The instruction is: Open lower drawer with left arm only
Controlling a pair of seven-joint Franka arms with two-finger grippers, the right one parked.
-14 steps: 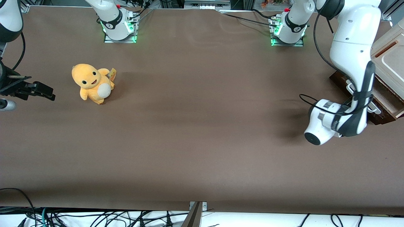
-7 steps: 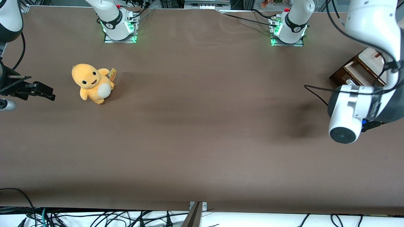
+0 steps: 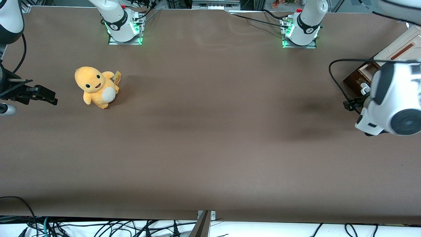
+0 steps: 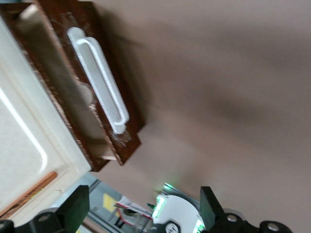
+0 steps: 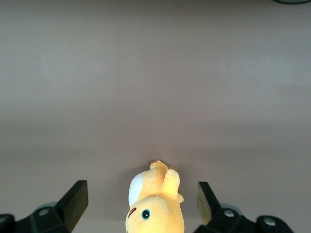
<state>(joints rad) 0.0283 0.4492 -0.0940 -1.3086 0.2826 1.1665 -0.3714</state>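
Lower drawer (image 4: 92,104) looks pulled out w/ pale inside showing, tool (image 4: 141,213) spread & clear of its white handle (image 4: 99,80), holding nothing — task prob done.

The lower drawer (image 4: 116,121) is fronted in dark brown wood with a scuffed, mottled finish; its long bar handle (image 4: 103,82) looks like smooth, glossy white plastic. The gripper (image 4: 141,213), matt black plastic, is held spread apart, clear of the handle. A cream panel (image 4: 29,136) appears smooth and faintly glossy. The table (image 3: 210,131) is covered in matt brown. A plush toy (image 3: 95,86) is fuzzy cloth.
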